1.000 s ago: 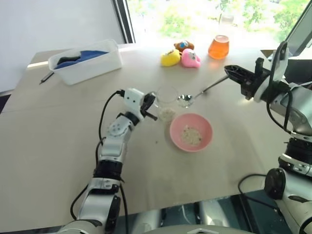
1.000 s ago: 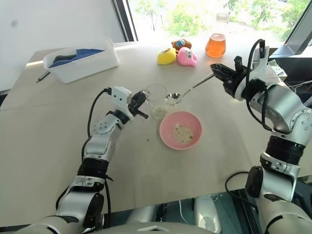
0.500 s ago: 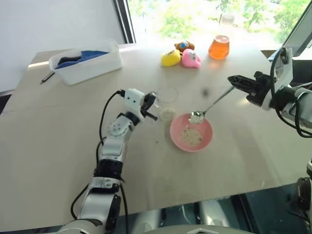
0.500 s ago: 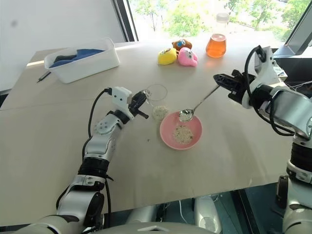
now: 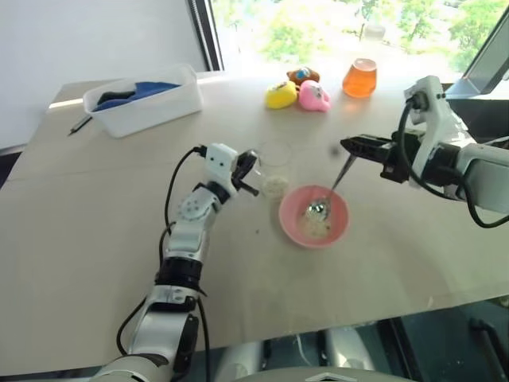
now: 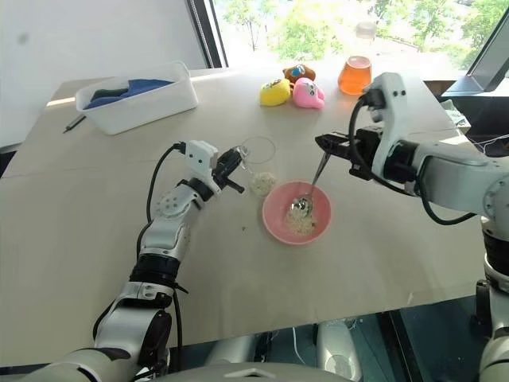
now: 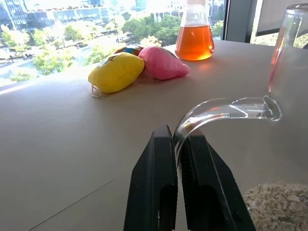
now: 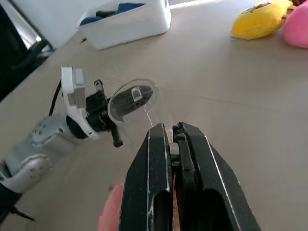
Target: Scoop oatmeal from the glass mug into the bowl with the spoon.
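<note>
Oatmeal heaped in pink bowl mid-bench, more settled low in glass mug just beside, toward the white tub. Spoon tilted steeply, head down in the bowl, handle clamped in right end effector above. Left end effector pinched on the mug's handle. Plush toys, orange flask at the far edge.

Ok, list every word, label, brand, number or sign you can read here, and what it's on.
None: no readable text on anything.
The white tub, plush toys, orange flask, glass mug and pink bowl carry no visible lettering.
</note>
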Tool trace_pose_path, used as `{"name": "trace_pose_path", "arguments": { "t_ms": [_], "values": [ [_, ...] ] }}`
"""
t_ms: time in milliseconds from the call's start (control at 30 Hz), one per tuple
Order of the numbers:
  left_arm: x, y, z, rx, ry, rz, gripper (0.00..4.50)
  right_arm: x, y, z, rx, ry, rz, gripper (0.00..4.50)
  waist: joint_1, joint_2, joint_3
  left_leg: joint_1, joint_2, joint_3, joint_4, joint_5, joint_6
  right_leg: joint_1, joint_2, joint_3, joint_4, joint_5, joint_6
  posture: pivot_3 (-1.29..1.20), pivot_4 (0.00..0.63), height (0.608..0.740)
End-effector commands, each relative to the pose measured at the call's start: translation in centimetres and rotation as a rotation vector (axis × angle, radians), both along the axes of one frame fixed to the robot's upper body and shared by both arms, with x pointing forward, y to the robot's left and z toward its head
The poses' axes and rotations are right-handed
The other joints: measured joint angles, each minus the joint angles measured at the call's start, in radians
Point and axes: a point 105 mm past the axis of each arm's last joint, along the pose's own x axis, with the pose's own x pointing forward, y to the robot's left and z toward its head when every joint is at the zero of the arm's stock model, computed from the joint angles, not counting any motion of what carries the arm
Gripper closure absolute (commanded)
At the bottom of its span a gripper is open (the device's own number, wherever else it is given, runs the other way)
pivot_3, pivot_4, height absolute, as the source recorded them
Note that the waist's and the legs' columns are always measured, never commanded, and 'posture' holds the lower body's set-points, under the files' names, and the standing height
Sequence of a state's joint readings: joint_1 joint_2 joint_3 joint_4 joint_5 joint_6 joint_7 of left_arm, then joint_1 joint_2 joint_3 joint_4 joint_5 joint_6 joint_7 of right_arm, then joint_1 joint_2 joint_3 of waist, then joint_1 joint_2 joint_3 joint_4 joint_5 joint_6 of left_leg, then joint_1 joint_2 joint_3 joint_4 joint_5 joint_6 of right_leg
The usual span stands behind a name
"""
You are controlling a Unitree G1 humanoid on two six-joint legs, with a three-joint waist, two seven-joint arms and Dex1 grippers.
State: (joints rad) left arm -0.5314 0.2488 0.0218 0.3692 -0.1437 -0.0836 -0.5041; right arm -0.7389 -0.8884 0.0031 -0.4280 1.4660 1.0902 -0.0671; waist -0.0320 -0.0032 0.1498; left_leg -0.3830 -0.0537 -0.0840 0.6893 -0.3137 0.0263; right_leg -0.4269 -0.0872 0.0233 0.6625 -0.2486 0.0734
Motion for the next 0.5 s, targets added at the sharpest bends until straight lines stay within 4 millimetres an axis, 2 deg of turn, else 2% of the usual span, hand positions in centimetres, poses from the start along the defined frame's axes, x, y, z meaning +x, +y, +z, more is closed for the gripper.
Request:
{"name": "trace_pose_path", "arguments": {
  "t_ms": [33, 167, 300, 400, 500],
  "values": [
    [-0.2, 0.4, -0.7, 0.036, 0.014, 0.011, 4.49, -0.6, 0.8, 1.1, -0.117, -0.159, 0.071, 4.5, 0.001, 0.0, 0.0, 0.0, 0.0, 0.0, 0.0, 0.0, 0.0, 0.0, 0.0, 0.0, 0.0, 0.0, 0.0, 0.0, 0.15, 0.74],
    [-0.5, 0.8, -0.8, 0.039, 0.017, 0.025, 4.49, -0.9, 1.5, 1.3, -0.199, -0.243, 0.146, 4.5, 0.0, 0.0, 0.0, 0.0, 0.0, 0.0, 0.0, 0.0, 0.0, 0.0, 0.0, 0.0, 0.0, 0.0, 0.0, 0.0, 0.15, 0.74],
    [-0.6, 0.9, -0.9, 0.039, 0.021, 0.03, 4.49, -1.1, 2.0, 1.8, -0.159, -0.248, 0.181, 4.5, 0.002, 0.0, 0.0, 0.0, 0.0, 0.0, 0.0, 0.0, 0.0, 0.0, 0.0, 0.0, 0.0, 0.0, 0.0, 0.0, 0.15, 0.74],
    [-0.6, 0.9, -0.9, 0.038, 0.022, 0.033, 4.49, -0.3, 1.4, 2.8, -0.015, -0.181, 0.135, 4.5, 0.002, 0.0, 0.0, 0.0, 0.0, -0.001, 0.0, 0.0, 0.0, 0.0, 0.0, 0.0, 0.0, 0.0, 0.0, 0.0, 0.15, 0.74],
    [-0.5, 0.9, -1.0, 0.035, 0.025, 0.036, 4.49, 0.2, 1.3, 5.2, 0.187, -0.118, 0.129, 4.5, 0.002, -0.001, 0.0, 0.0, 0.0, 0.0, 0.0, 0.0, 0.0, 0.0, -0.001, 0.0, 0.0, 0.0, 0.0, 0.0, 0.15, 0.74]
  ]
}}
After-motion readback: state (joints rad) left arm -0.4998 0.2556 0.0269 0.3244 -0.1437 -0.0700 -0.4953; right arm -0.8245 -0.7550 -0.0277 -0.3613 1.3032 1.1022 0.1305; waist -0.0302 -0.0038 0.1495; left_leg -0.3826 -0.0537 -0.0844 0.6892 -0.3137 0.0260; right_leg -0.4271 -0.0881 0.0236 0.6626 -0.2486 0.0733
